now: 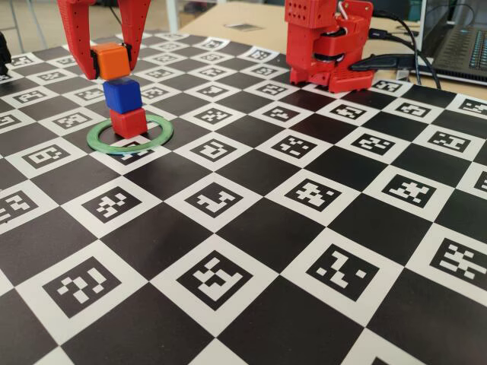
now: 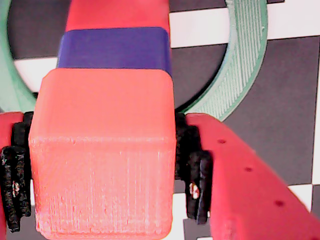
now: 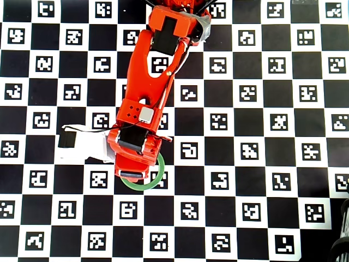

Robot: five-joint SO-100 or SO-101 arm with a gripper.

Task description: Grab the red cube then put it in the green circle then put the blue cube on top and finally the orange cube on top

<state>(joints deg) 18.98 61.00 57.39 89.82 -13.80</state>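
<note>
Checkerboard table [image 1: 319,251] printed with black-and-white marker squares carries the red arm, whose gripper [image 1: 111,62] is clamped on the small bright orange plastic cube [image 1: 112,60]. That cube sits on top of the small deep-blue plastic cube [image 1: 122,95], which rests on the small matte red plastic cube [image 1: 128,122] inside the thin flat green plastic ring [image 1: 156,136].

The orange cube [image 1: 112,60] tops the blue cube [image 1: 122,95], stacked on the red cube [image 1: 128,122] inside the ring [image 1: 156,137].
</note>
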